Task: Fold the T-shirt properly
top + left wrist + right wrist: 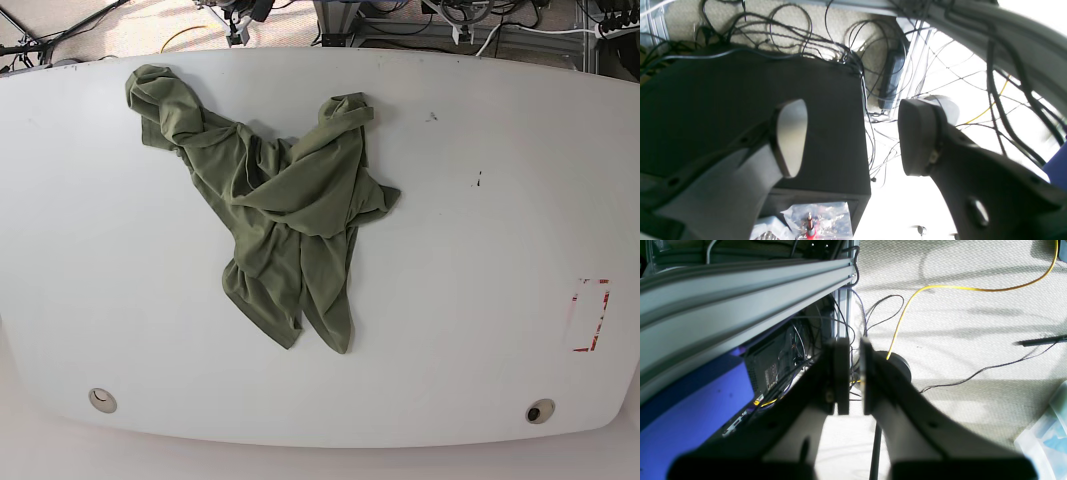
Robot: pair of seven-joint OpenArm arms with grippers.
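1. The T-shirt (283, 205) is lying crumpled on the white tabletop (480, 250), toward the far-left portion, with one bunched end reaching close to the far-left corner and two tails trailing toward the near edge. No fold is showing; the task is judged not yet begun.

2. Its long axis is running diagonally, from the far-left corner down toward the middle of the near edge. A second lobe is branching off toward the far edge near the centre.

3. Neither arm is appearing in the base view, so both pincers are standing off the tabletop and well apart from the cloth. Which arm is nearer cannot be read directly; since the cloth is lying on the side where the right arm sits in that view, the right arm is judged the closer one.

4. The left gripper (853, 136) is standing partly open, holding nothing, and is facing a black box (750, 110) and tangled cables (826, 36) below the table.

5. The right gripper (855, 373) is nearly pressed together, a narrow gap showing, nothing pinched. It is facing carpet and a yellow cable (940, 288).

6. Only the base view is showing the cloth; only the wrist views are showing the jaws.
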